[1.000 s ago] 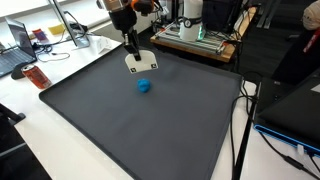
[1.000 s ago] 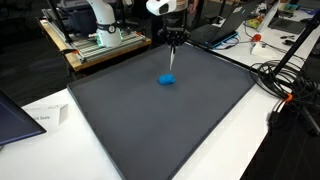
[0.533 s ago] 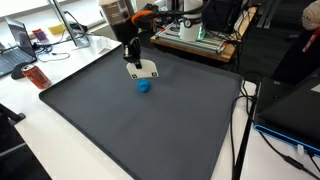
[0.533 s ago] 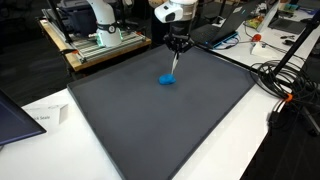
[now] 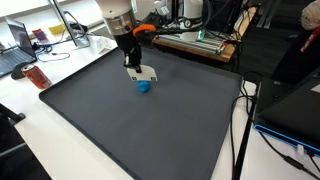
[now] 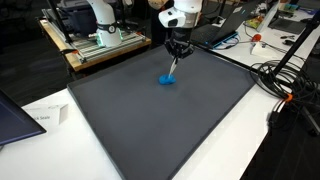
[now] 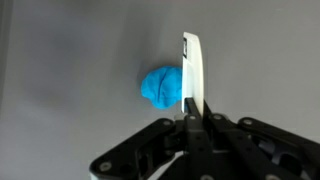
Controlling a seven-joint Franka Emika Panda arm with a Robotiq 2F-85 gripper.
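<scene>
1. Blue lump (image 5: 144,86) lies on the dark grey mat (image 5: 150,130) in an exterior view, toward the mat's far side and well away from every edge. The mat covers most of the white tabletop (image 5: 40,120). The tool (image 5: 131,64) hangs just above and behind the lump, its fingers pressed together on a white card (image 5: 141,73). The card slants down from the fingertips, and its low end stops just beside the lump. Far back on the tabletop stands a yellow box (image 5: 57,30); what it holds is too small to tell.

2. Seen from the opposite side in an exterior view, the tool (image 6: 176,52) points straight down over the mat (image 6: 160,130). The white card (image 6: 172,68) shows as a thin, tilted sliver below the fingertips. Its bottom end reaches the blue lump (image 6: 167,80), which sits on the mat right under the tool, a little toward the camera.

3. In the wrist view, the tool (image 7: 192,118) comes in from the bottom edge and pinches the white card (image 7: 192,70), which is seen edge-on as a narrow upright strip. The blue lump (image 7: 160,87) lies on the grey mat (image 7: 70,60) against the card's left face, beyond the fingertips. The two look to be touching, though a hair of gap cannot be ruled out.
</scene>
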